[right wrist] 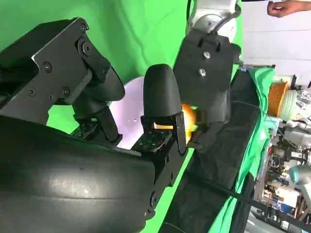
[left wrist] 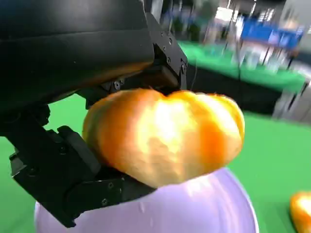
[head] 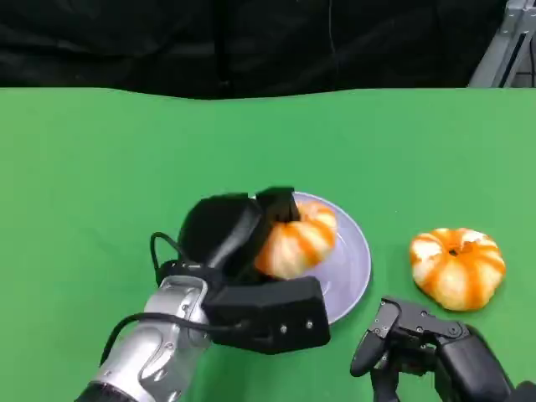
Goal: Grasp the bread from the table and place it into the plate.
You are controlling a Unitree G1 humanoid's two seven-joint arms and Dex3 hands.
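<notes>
Left hand holds the bread over the plate.

Head view: the left hand (head: 243,243) holds the bread (head: 295,239) over the plate (head: 352,268), probably to set it down there; a 2nd bread (head: 456,266) lies on the bench (head: 84,167) well apart, and the right hand (head: 419,343) rests low, fingers apart, holding nothing. Left wrist view: the fingers (left wrist: 87,189) close around the bread (left wrist: 165,136), which is just above the plate (left wrist: 194,208); I cannot tell if it touches. Right wrist view: the right hand's fingers (right wrist: 163,97) are spread and empty, and the plate (right wrist: 131,111) shows behind them. A person's hand (right wrist: 286,7) is far behind.
</notes>
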